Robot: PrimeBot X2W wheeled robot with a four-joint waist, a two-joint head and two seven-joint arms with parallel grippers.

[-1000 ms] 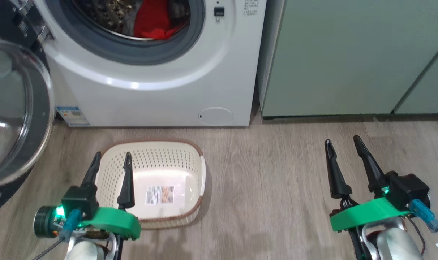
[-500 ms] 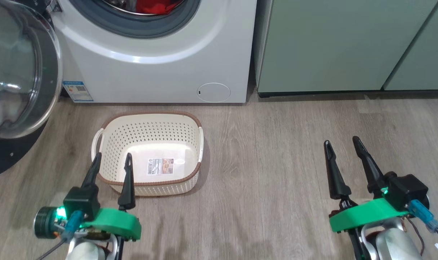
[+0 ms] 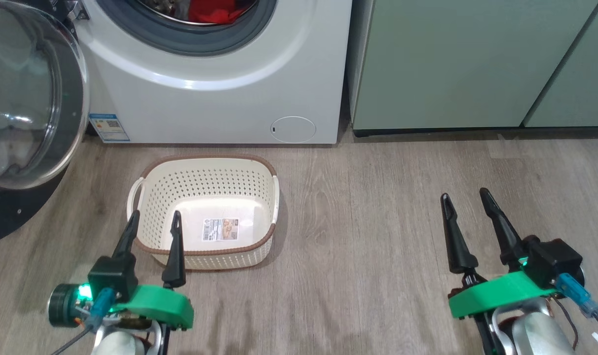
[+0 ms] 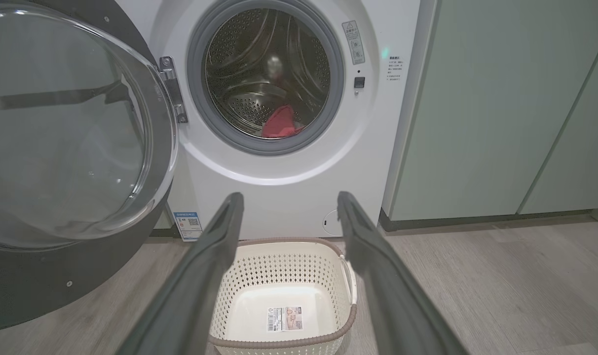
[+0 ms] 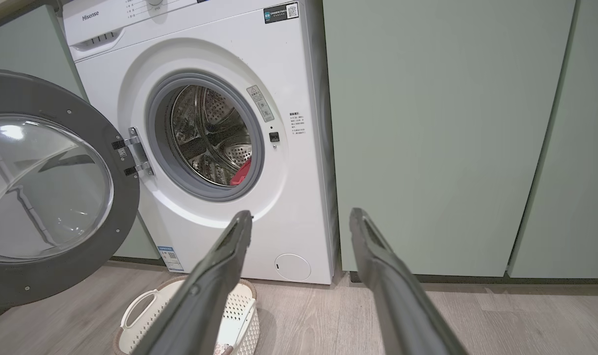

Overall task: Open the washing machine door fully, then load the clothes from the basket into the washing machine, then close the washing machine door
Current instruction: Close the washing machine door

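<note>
Basket (image 3: 205,159) first, from my head: it sits upright on the wooden floor (image 3: 368,222) just in front of the washing machine (image 3: 215,108). Its mouth faces up, its long axis runs left to right along the machine's front, and a label lies on its bottom. The washing machine door (image 3: 27,98) stands swung out at the far left. The clothes (image 3: 212,11), a red bundle, lie inside the drum. My left jaws stand apart and free, with the fingers (image 3: 127,239) pointing away over the basket's near left corner. My right jaws, also apart and free, hang well to the right above the floor.

From my left wrist, the basket (image 4: 284,266) shows low between my fingers. The clothes (image 4: 279,123) rest at the drum's bottom. The door (image 4: 67,128) is hinged on the left, its glass bulge turned toward me.

From my right wrist, pale green cabinets (image 5: 427,138) face me. The machine stands to the left, and the clothes (image 5: 242,172) show at the drum's lower right.
</note>
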